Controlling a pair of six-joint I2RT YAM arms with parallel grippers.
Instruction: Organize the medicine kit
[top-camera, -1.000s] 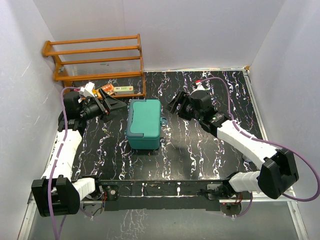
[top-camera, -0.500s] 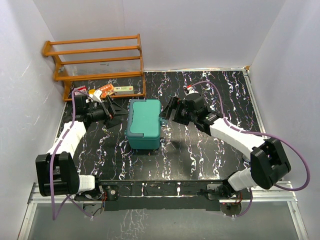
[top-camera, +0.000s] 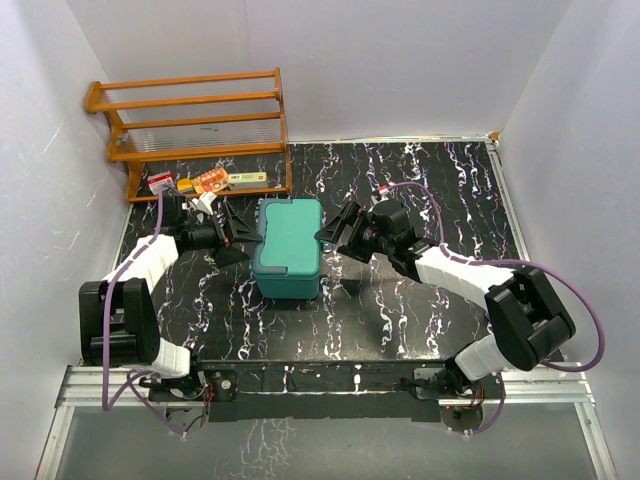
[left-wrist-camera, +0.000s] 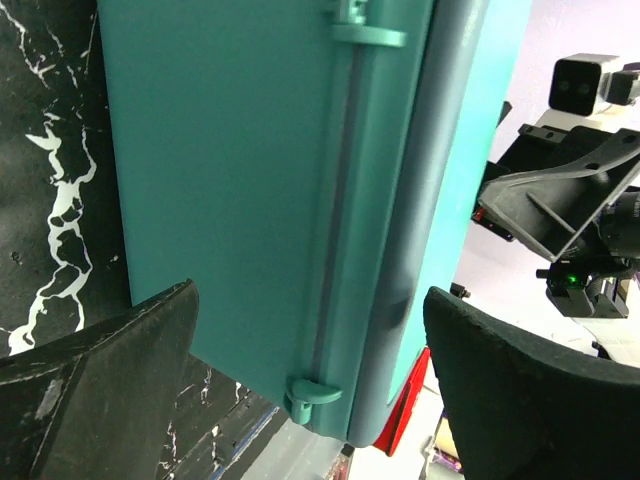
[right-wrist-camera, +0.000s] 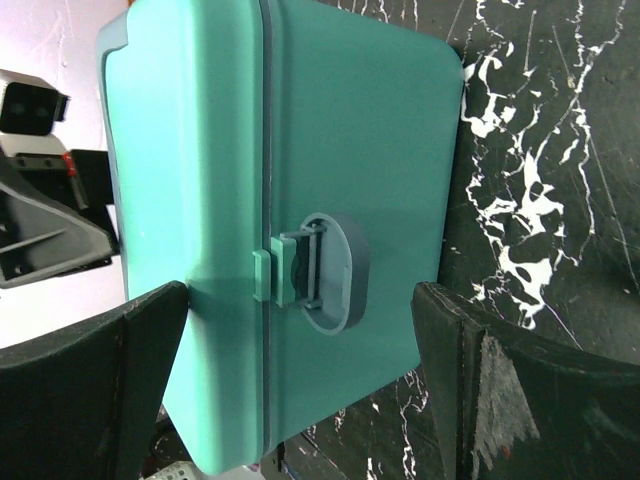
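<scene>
The medicine kit, a teal-green case with its lid shut, sits on the black marbled table. My left gripper is open right at the kit's left side. In the left wrist view the hinged side fills the space ahead of the open gripper. My right gripper is open at the kit's right side. In the right wrist view the kit's latch lies straight ahead of the open gripper. Neither gripper holds anything. I cannot tell whether the fingers touch the case.
A wooden slatted rack stands at the back left, with small packets at its foot. White walls close in the table on the left, back and right. A red object shows beyond the kit in the left wrist view.
Both grippers have moved inward, the left one rightward and the right one leftward, closing on the kit's two sides. The kit has not moved.
</scene>
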